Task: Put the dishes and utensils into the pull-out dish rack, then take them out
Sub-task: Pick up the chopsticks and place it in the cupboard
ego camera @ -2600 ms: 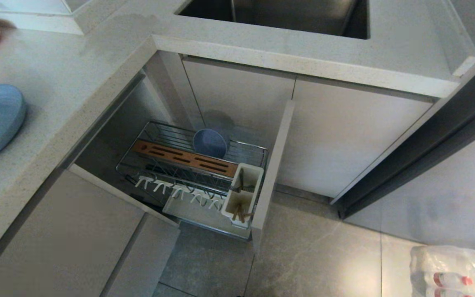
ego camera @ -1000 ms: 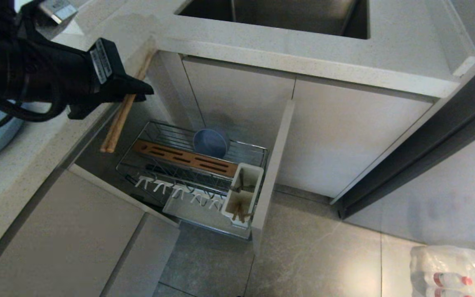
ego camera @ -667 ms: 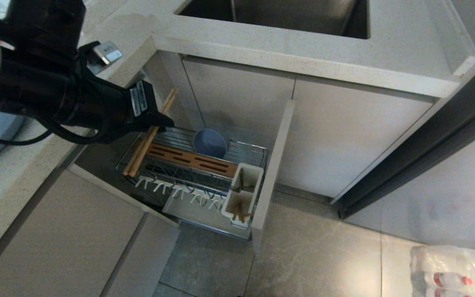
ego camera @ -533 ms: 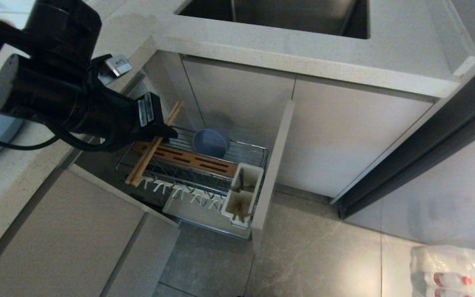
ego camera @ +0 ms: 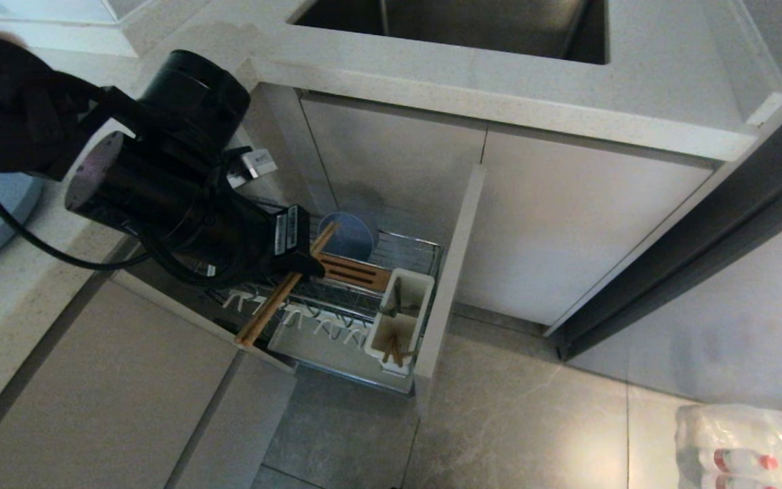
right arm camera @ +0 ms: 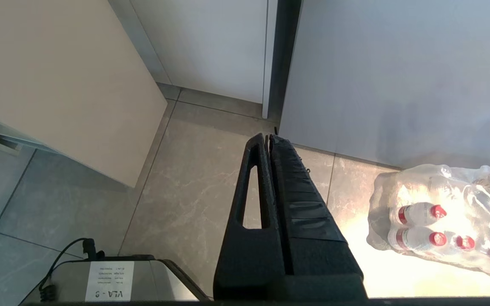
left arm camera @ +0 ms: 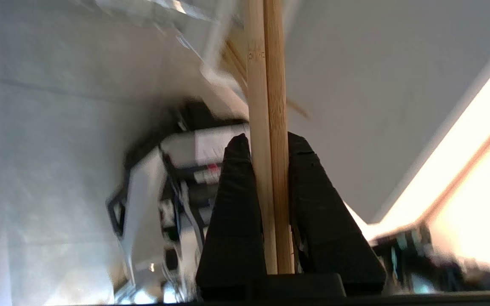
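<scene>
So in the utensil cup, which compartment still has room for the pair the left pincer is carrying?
The white utensil cup has two compartments. The one nearer the beige front panel end already holds chopsticks; the one behind it holds a single dark utensil and looks roomier. The left pincer, shut on its chopstick pair, hangs over the hooks.

— What sort of place is this?
— A home kitchen: a pale stone counter point(ego camera: 432, 81) with a sunken sink point(ego camera: 459, 27), cabinet doors point(ego camera: 567, 224) below, a pull-out dish rack point(ego camera: 364, 299), tiled floor point(ego camera: 513, 421).
</scene>
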{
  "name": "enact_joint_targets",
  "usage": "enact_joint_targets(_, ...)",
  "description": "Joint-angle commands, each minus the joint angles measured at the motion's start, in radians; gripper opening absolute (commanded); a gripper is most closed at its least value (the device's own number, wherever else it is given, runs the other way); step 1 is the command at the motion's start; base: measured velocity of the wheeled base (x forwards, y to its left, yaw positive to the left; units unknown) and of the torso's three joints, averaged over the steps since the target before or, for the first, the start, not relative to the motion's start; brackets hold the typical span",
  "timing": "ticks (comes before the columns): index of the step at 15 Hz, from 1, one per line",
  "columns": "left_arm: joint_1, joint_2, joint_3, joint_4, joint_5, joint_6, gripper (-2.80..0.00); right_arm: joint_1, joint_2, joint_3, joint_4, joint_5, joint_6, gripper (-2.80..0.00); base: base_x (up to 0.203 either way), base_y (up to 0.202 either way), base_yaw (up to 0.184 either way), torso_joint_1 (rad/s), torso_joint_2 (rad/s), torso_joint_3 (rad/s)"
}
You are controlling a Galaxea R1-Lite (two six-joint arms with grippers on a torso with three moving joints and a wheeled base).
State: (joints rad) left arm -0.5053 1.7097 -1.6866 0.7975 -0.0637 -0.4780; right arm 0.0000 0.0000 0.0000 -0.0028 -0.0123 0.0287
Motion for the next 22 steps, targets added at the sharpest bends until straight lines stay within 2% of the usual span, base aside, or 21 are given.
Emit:
enact_joint_targets(1, -0.018, 0.018, 0.002, 0.016, -0.013, -0.004, -2.8, 0.0, 0.002, 0.0, 0.0, 0.0, 0.0, -2.8, 0.0, 0.0, 0.0, 0.0, 0.0, 0.0)
enact_joint_targets(6, -0.076, 0.101, -0.032, 0.147, -0.023, -0.013, -2.8, 0.0, 0.002, 0.0, 0.0, 0.0, 0.0, -2.8, 0.0, 0.0, 0.0, 0.0, 0.0, 0.0)
enact_joint_targets(8, -0.097, 0.152, -0.041, 0.17, -0.024, -0.048, -2.8, 0.0, 0.002, 0.0, 0.0, 0.0, 0.0, -2.8, 0.0, 0.0, 0.0, 0.0, 0.0, 0.0)
enact_joint_targets(10, -0.111, 0.191, -0.045, 0.175, -0.036, -0.067, -2.8, 0.0, 0.001, 0.0, 0.0, 0.0, 0.0, -2.8, 0.0, 0.0, 0.0, 0.0, 0.0, 0.0)
enact_joint_targets(13, -0.119, 0.218, -0.044, 0.177, -0.11, -0.081, -2.8, 0.0, 0.002, 0.0, 0.0, 0.0, 0.0, -2.8, 0.0, 0.0, 0.0, 0.0, 0.0, 0.0)
enact_joint_targets(18, -0.116, 0.314, -0.046, 0.169, -0.117, -0.09, -2.8, 0.0, 0.001, 0.0, 0.0, 0.0, 0.0, -2.8, 0.0, 0.0, 0.0, 0.0, 0.0, 0.0)
enact_joint_targets(22, -0.086, 0.363, -0.047, 0.134, -0.112, -0.09, -2.8, 0.0, 0.002, 0.0, 0.0, 0.0, 0.0, -2.8, 0.0, 0.0, 0.0, 0.0, 0.0, 0.0)
